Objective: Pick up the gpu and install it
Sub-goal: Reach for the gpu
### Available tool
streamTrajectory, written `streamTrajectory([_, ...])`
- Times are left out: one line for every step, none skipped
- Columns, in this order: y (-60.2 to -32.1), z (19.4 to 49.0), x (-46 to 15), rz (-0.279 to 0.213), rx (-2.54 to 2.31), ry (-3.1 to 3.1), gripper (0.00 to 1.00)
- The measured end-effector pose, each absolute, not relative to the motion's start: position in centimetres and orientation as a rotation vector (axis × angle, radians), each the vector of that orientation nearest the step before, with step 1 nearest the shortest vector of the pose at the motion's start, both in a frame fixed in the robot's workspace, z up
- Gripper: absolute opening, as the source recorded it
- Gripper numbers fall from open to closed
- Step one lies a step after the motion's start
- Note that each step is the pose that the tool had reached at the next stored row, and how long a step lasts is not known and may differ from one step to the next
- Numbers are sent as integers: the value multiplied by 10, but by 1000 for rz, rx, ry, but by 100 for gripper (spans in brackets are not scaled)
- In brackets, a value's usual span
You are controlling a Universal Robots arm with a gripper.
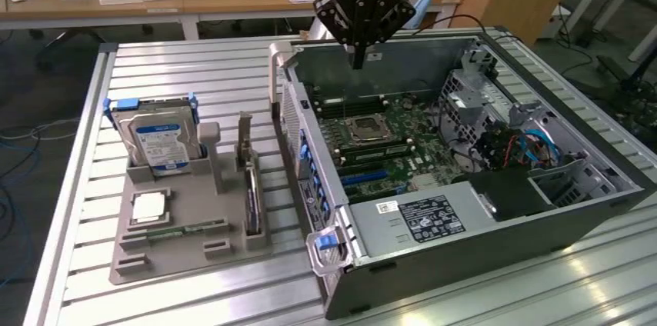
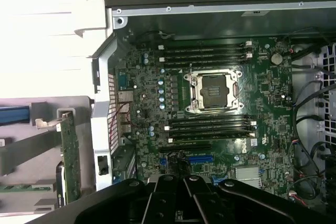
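gpu [image 1: 251, 197] upright in holder [image 1: 177, 254] (w/ hdd [image 1: 159, 141])

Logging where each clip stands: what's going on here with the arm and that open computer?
The arm's gripper hangs shut and empty above the open computer case, over the far end of the motherboard. The gpu stands on edge in the grey holder beside the case, on the exterior view's left, next to the hard drive. It has not been picked up yet.
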State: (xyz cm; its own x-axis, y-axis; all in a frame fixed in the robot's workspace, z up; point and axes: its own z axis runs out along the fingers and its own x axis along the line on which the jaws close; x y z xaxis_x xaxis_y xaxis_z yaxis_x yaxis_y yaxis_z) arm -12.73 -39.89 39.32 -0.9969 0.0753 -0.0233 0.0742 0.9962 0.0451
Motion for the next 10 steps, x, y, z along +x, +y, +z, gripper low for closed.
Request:
streamTrajectory([-399,393,-129,69,117,3114,11])
streamTrajectory([-399,393,-131,69,117,3114,11])
streamTrajectory([-399,393,-133,69,117,3114,11])
streamTrajectory([-399,393,-134,69,117,3114,11])
streamTrajectory([-399,393,-136,69,117,3114,11])
streamTrajectory([-399,393,-138,69,117,3114,11])
streamTrajectory([-399,393,-140,69,116,3114,11])
streamTrajectory([-399,393,-142,69,117,3114,11])
streamTrajectory([-399,393,-145,69,117,3114,11])
streamTrajectory([-399,393,-147,69,117,3114,11])
